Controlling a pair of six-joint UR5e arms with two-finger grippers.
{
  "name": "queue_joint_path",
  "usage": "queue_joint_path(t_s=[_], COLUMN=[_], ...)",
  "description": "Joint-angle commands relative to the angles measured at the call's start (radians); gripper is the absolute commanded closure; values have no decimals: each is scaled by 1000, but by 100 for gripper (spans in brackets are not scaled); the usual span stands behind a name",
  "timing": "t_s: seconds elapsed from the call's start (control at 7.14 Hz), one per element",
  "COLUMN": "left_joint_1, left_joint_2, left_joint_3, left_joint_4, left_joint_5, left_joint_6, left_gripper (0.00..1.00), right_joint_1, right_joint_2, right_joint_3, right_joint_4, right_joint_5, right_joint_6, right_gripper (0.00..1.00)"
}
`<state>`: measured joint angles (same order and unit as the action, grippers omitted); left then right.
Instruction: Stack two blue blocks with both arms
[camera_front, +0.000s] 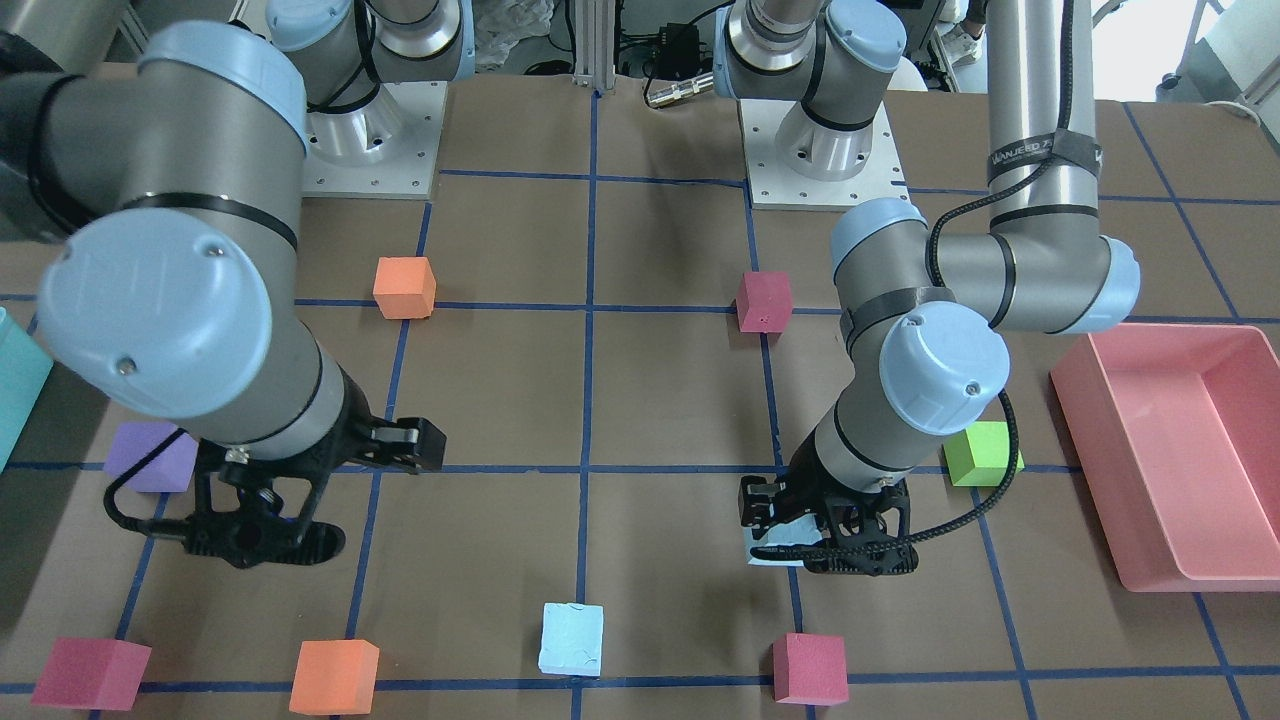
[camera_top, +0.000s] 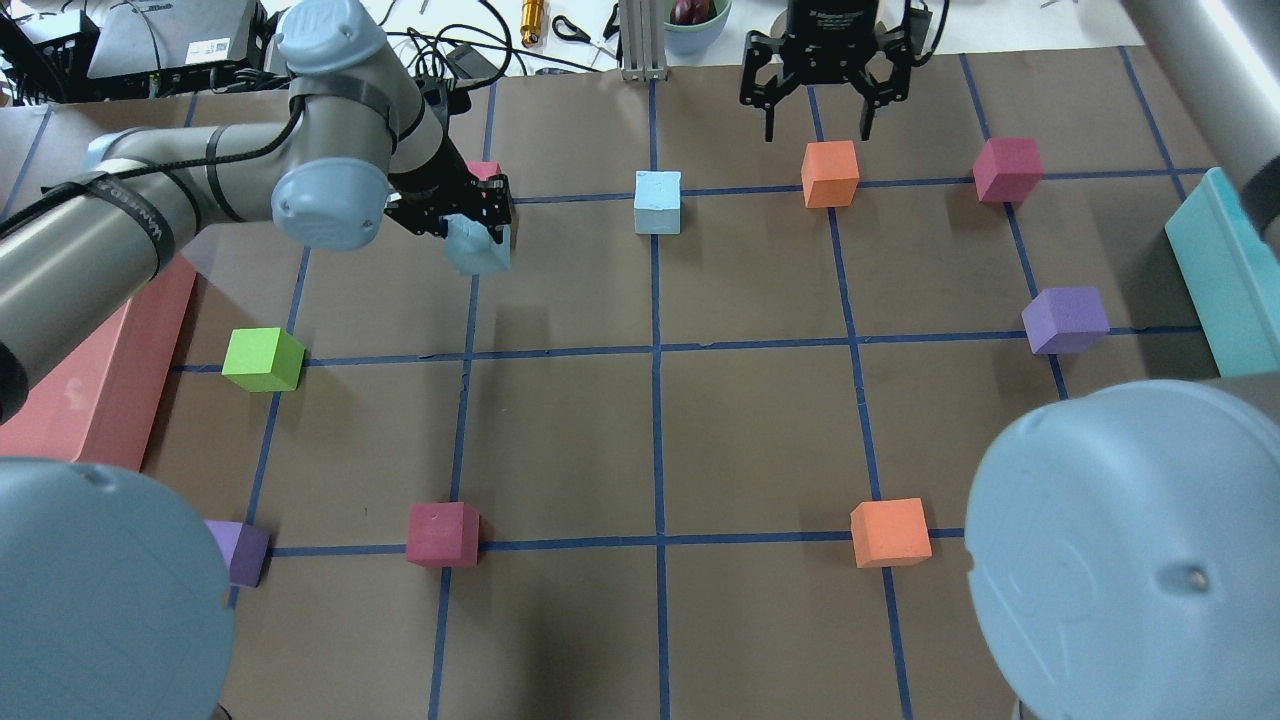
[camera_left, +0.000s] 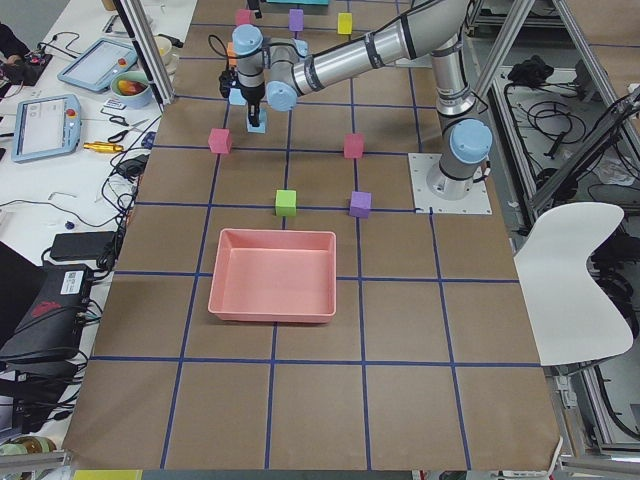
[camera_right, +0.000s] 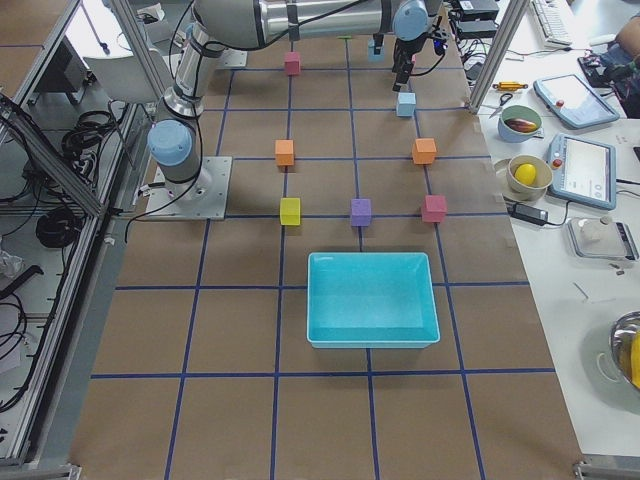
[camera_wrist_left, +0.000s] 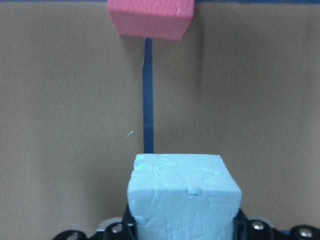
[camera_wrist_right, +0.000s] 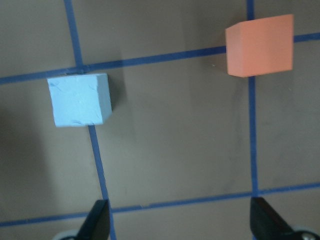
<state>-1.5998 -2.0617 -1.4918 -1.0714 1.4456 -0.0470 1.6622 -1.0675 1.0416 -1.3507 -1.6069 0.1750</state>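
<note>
The left gripper (camera_top: 476, 232) is closed on one blue block (camera_wrist_left: 182, 196), which sits between its fingers above the worktop (camera_top: 760, 430), near a red block (camera_wrist_left: 150, 17). The second blue block (camera_top: 657, 202) rests on the worktop at a crossing of tape lines, well apart from the first. The right gripper (camera_top: 818, 128) hangs open and empty, near an orange block (camera_top: 830, 174).

The held block (camera_wrist_left: 182, 195), pale blue scuffed foam, is clamped upright in the left end effector (camera_top: 475, 225). The free block (camera_top: 657, 202), alike, rests flat on the tabletop (camera_top: 750, 420) over a tape line (camera_top: 657, 300), near the right end effector (camera_top: 816, 130), which is spread wide.
</note>
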Motion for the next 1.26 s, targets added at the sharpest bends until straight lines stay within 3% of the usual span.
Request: queue_joint_path(t_s=[0.0, 0.28, 0.56, 0.7, 1.12], left_joint_1=[-76, -165, -207, -230, -250], left_joint_2=[-133, -272, -336, -354, -391], left_joint_3=[266, 485, 564, 580, 607], left_joint_4=[-62, -169, -208, -222, -236], left_joint_5=[-14, 101, 102, 104, 93], left_joint_6=[-87, -137, -195, -217, -280], left_gripper=[100, 100, 100, 100, 100], right_joint_1=[-36, -32, -39, -45, -36], right_joint_2=[-162, -300, -427, -451, -462], right_joint_3=[214, 425, 585, 603, 522], right_joint_4=[-13, -110, -217, -250, -251], right_joint_5=[-21, -30, -25, -25, 8], right_joint_6=[-28, -28, -105, -164, -164], right_gripper=[3, 3, 2, 0, 0])
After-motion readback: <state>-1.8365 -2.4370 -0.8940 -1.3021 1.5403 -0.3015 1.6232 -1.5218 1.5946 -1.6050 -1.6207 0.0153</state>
